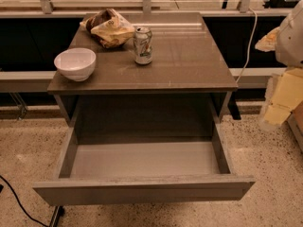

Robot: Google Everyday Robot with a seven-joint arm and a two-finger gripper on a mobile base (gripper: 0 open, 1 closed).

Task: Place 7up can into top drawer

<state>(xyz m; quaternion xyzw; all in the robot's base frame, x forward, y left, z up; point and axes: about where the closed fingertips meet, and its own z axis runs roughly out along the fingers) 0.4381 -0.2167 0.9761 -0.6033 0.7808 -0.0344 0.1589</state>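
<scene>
Operator: Where is the 7up can (143, 45)?
Observer: Upright on the worktop (189, 63), toward its back, about midway across.
Operator: And the top drawer (142, 189)?
Observer: Pulled open below the worktop's front edge.
Operator: End effector (283, 100)?
Observer: Off the worktop's right side, well apart from the can. Open.
Operator: Anything else?
Observer: White bowl (75, 64) at the worktop's front-left corner, snack bag (109, 28) at its back left.

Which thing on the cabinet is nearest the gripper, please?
The 7up can: it stands rightmost, while bag and bowl sit further from the gripper at the right edge.
</scene>
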